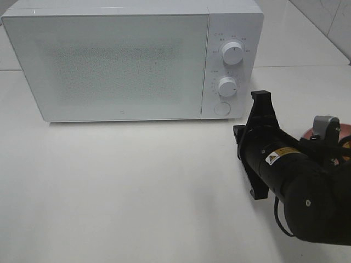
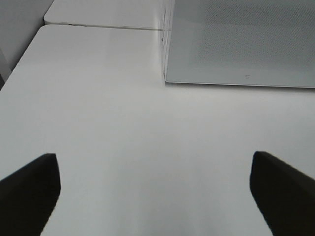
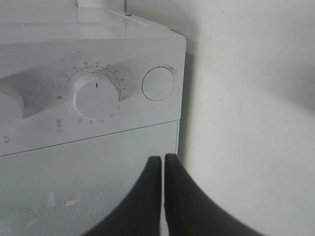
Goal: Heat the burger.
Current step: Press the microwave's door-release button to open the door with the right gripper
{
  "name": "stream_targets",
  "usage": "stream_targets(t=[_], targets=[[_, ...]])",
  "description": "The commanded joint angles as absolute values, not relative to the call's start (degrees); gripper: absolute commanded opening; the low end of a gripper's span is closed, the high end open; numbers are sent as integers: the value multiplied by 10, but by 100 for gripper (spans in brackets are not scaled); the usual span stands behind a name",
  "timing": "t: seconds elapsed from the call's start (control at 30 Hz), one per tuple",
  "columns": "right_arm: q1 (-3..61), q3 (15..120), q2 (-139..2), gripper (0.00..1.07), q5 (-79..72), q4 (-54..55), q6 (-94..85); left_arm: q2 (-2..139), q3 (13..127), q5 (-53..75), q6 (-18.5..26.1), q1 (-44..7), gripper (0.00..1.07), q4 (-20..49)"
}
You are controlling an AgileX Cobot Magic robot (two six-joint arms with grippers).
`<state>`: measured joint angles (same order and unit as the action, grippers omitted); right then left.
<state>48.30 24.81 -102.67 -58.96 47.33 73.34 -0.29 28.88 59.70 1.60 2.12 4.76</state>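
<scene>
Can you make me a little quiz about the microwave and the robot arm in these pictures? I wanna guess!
1. True or false: the microwave has its door open.
2. Pick one. The right gripper is: A) open wide, B) shut, C) out of sight.
3. Fill in the gap: above the round button on the microwave's front there are ___ knobs.

Key: 1 false, the door is closed. 2 B. 3 two.
</scene>
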Motion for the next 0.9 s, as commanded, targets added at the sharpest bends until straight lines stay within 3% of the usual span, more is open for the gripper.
stream_targets(t=[0.03, 0.6, 0.9], targets=[[449, 272, -1046, 0, -570, 418, 743, -15, 288, 595, 16, 22, 100, 48], [365, 356, -1118, 0, -528, 335, 774, -15, 288, 595, 16, 22, 100, 48], [359, 398, -1150, 0, -526, 330, 778, -15, 288, 595, 16, 22, 100, 48]])
